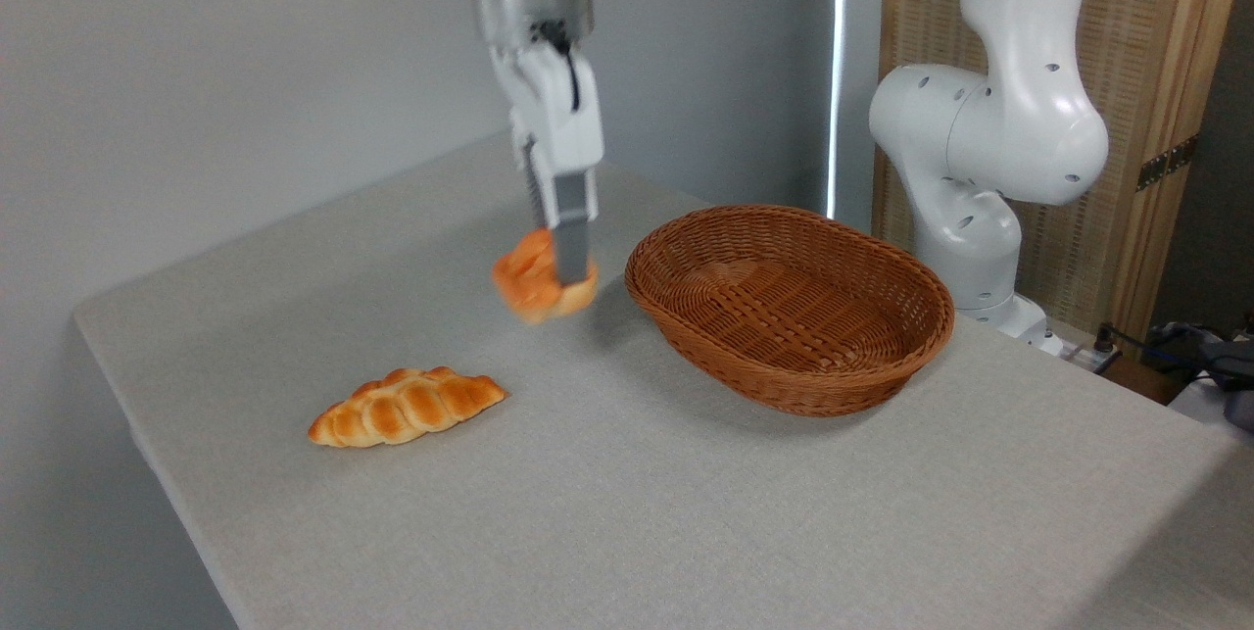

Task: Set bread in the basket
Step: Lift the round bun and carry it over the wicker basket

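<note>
The bread [537, 282], a small orange-golden bun, hangs in the air above the table, blurred by motion. My gripper [565, 269] points down and is shut on it, one grey finger [574, 248] crossing its front. The bun is just left of the basket [931, 312], a wide reddish-brown wicker oval with nothing inside, and roughly level with its rim.
A longer braided loaf [408, 406] lies on the grey tablecloth [637, 503] at the front left. The arm's white base [980, 150] stands behind the basket at the right. Cables [1190, 346] lie past the table's right edge.
</note>
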`<act>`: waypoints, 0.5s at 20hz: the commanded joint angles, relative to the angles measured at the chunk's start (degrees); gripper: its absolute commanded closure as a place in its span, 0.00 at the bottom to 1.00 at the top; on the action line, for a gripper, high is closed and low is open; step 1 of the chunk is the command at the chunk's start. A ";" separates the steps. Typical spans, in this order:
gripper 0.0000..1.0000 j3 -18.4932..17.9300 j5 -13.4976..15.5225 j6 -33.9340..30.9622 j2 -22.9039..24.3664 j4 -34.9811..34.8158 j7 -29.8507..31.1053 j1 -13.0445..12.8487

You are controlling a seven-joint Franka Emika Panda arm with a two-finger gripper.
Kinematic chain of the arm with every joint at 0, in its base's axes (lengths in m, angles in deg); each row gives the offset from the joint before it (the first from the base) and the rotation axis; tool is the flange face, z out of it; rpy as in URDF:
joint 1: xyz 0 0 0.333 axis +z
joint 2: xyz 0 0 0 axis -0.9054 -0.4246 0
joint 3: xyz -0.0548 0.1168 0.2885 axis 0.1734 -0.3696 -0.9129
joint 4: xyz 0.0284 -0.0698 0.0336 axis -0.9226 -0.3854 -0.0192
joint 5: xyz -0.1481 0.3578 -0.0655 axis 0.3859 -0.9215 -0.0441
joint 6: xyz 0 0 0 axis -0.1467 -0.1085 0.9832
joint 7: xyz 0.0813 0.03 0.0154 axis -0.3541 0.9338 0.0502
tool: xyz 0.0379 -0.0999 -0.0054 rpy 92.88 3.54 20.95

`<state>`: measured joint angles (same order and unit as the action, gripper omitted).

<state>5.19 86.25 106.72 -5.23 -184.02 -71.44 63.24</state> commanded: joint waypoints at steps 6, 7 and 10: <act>0.50 -0.41 0.97 -14.65 11.97 -4.52 0.82 -7.68; 0.50 -0.32 0.89 -14.22 13.46 -6.89 0.82 -8.47; 0.49 0.29 0.45 -13.60 16.02 -11.64 0.73 -10.93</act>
<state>5.42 86.29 92.34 6.98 -189.90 -71.21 54.70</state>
